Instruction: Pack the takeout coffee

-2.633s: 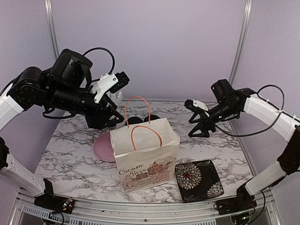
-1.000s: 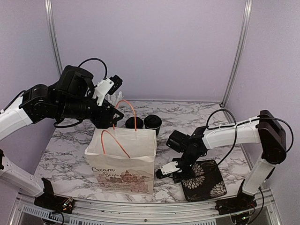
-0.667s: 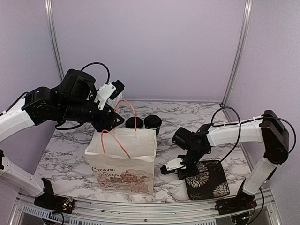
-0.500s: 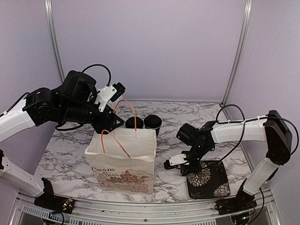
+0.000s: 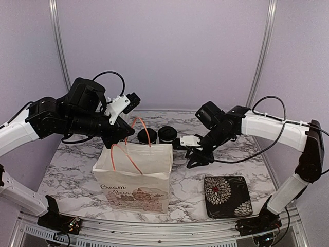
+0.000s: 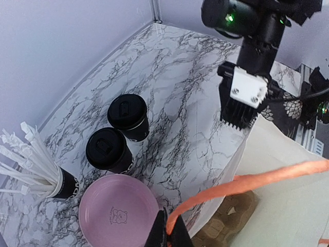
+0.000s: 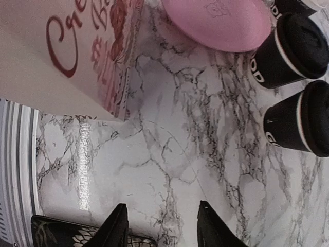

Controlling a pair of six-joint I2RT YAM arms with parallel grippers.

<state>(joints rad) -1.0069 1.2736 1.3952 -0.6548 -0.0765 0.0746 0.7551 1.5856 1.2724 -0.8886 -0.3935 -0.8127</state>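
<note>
Two takeout coffee cups (image 5: 147, 135) (image 5: 167, 134), black with black lids, stand side by side behind the paper bag (image 5: 136, 175). The left wrist view shows both cups (image 6: 128, 116) (image 6: 108, 149), and the right wrist view shows them (image 7: 293, 49) (image 7: 308, 118) at its right edge. My left gripper (image 6: 168, 231) is shut on the bag's orange handle (image 6: 247, 182), holding it up above the bag's back rim. My right gripper (image 7: 162, 208) hovers open over bare marble, right of the cups, with nothing between its fingers.
A pink plate (image 6: 118, 216) lies behind the bag beside a black cup of white sticks (image 6: 59, 182). A brown pulp carrier (image 6: 231, 216) sits inside the bag. A black floral dish (image 5: 226, 195) lies at the front right. The right arm (image 5: 267, 126) reaches across the right side.
My right gripper lifted off the floral dish, swung back toward the cups and opened. My left gripper shut on the bag's orange handle. The bag has stayed put for the last second.
</note>
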